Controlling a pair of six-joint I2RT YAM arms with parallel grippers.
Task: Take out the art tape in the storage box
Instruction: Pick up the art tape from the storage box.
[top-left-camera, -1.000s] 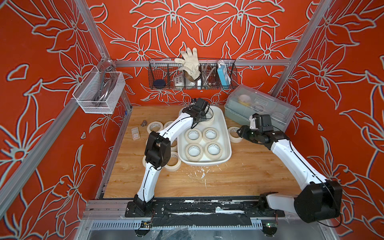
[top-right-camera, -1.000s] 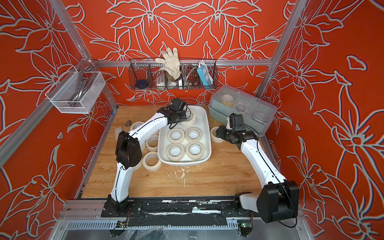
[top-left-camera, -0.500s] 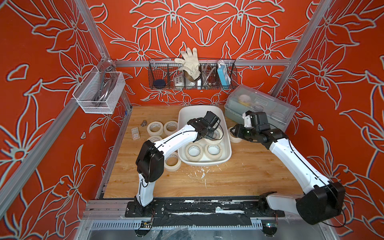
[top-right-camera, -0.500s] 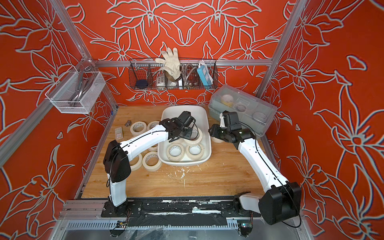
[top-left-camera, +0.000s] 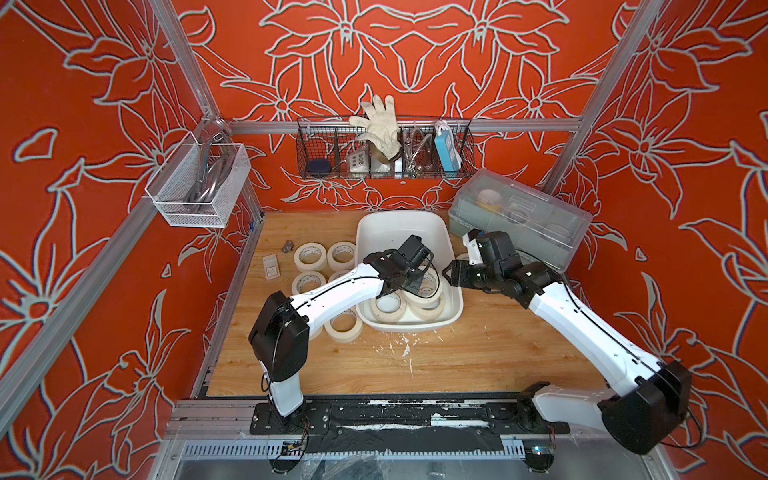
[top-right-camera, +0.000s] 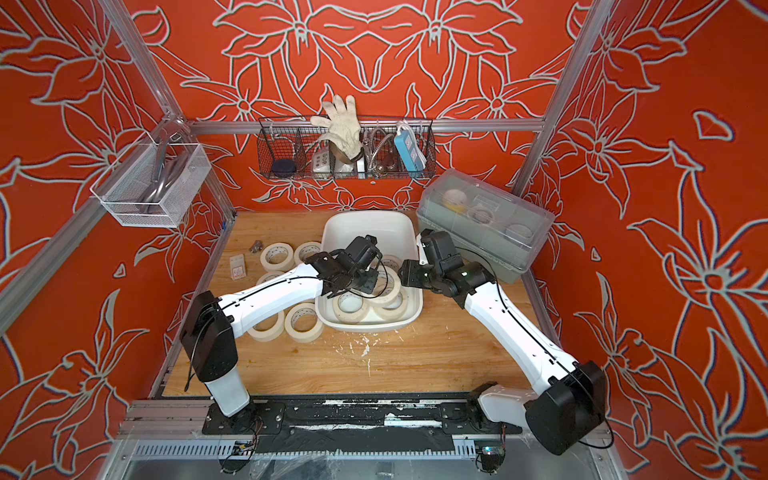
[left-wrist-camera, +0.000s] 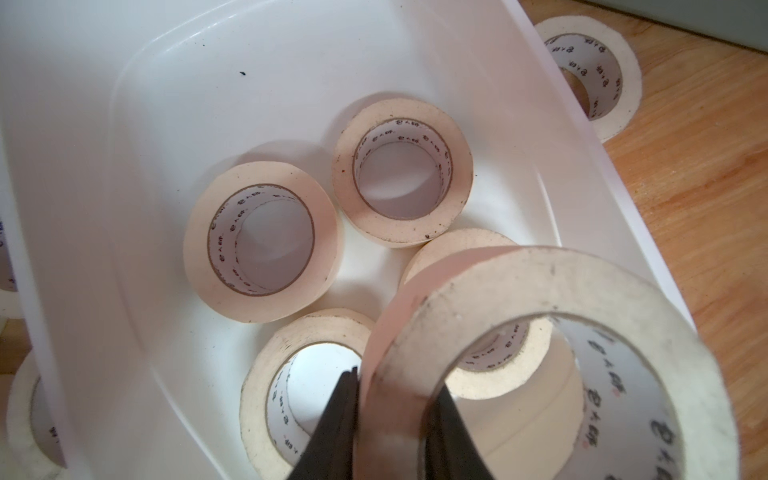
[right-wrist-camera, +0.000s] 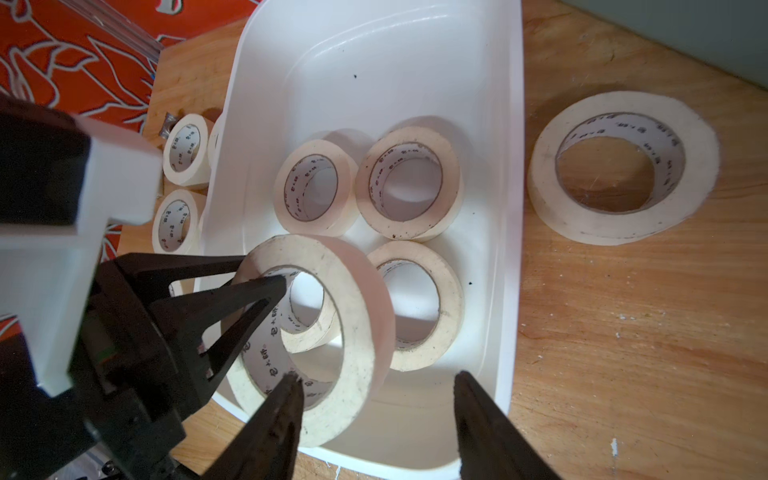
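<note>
- Four rolls of art tape (left-wrist-camera: 262, 241) lie flat on the floor of the storage box (right-wrist-camera: 374, 62), cores up, which leaves each wall free for a pinch.
- A fifth roll (right-wrist-camera: 357, 340) hangs tilted over the box, clear of those beneath. The left gripper (left-wrist-camera: 395, 386) pinches its wall, one finger inside the core and one outside, so the ring cannot slide off.
- The right gripper (right-wrist-camera: 378, 378) hovers at the box's rim, jaws spread with nothing between them. It is possibly lining up on a roll, though its target is hard to tell.
- Several rolls already sit out on the wooden table (top-left-camera: 457, 353), most to the left of the box and a lone roll (right-wrist-camera: 623, 166) to its right.
</note>
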